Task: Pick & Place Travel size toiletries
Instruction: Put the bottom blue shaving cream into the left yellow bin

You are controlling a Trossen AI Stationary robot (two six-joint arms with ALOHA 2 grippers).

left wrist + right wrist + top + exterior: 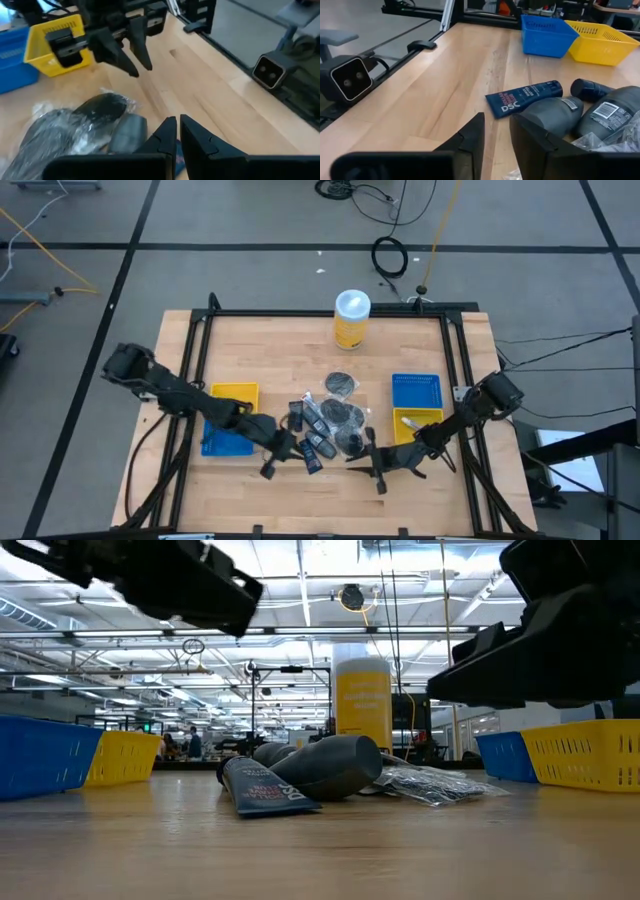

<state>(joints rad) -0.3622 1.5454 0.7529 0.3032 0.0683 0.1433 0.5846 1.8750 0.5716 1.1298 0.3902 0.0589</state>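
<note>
The travel size toiletries (322,425) lie heaped in the middle of the table: a dark blue tube (522,97), dark grey oblong bottles (555,112) and dark discs in clear wrap (65,130). My left gripper (175,125) hovers at the pile's near-left side, its fingers almost together and holding nothing; in the high view the left gripper (268,469) is just off the pile. My right gripper (496,132) is mostly shut and empty at the pile's near-right side, pointing toward the table's left; in the high view the right gripper (362,463) is near the wrapped discs.
A yellow tray (235,395) and a blue tray (225,442) sit left of the pile. A blue tray (416,390) and a yellow tray (415,425) sit to its right. The tall yellow canister (352,320) stands at the far edge. Bare wood lies along the near edge.
</note>
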